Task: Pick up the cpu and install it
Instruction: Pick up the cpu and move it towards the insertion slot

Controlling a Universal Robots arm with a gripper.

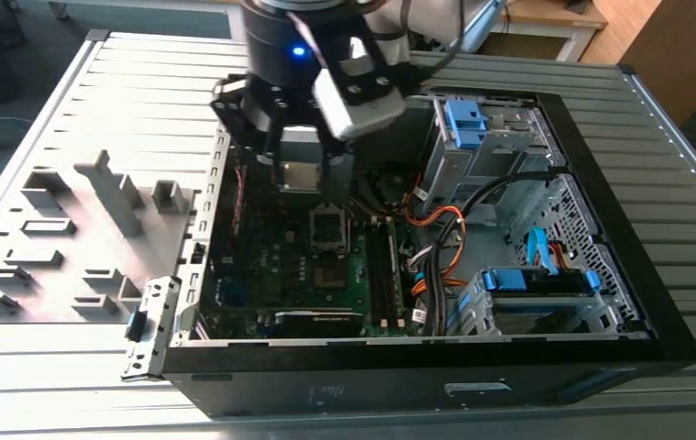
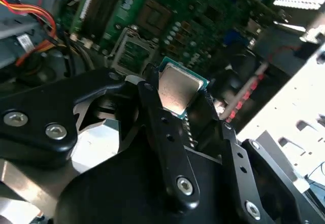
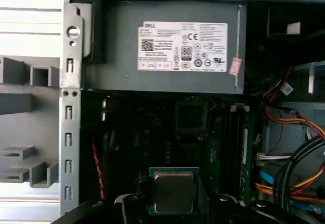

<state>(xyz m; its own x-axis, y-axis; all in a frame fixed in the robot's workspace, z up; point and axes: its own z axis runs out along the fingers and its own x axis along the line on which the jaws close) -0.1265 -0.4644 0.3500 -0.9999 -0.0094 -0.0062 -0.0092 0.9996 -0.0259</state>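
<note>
Black tool (image 2: 179, 96) fingers (image 2: 163, 125) up close in the second wrist view, clamped narrow on the cpu (image 2: 175, 84), gripping its edges, silver top showing. In the exterior view it hangs over the motherboard (image 1: 323, 275) inside the open computer case (image 1: 446, 390), near the dark socket (image 1: 329, 226) but apart from it. Orange cables (image 1: 427, 220) crowd the exterior view's right; the case wall stands close on its left.

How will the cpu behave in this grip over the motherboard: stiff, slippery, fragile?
Probably stiff: the cpu sits flat and unbent between the fingers of the end effector. Its smooth metal top looks slippery, and it is pinched only by its edges, so it might slip. Likely light, being thin and small.
</note>
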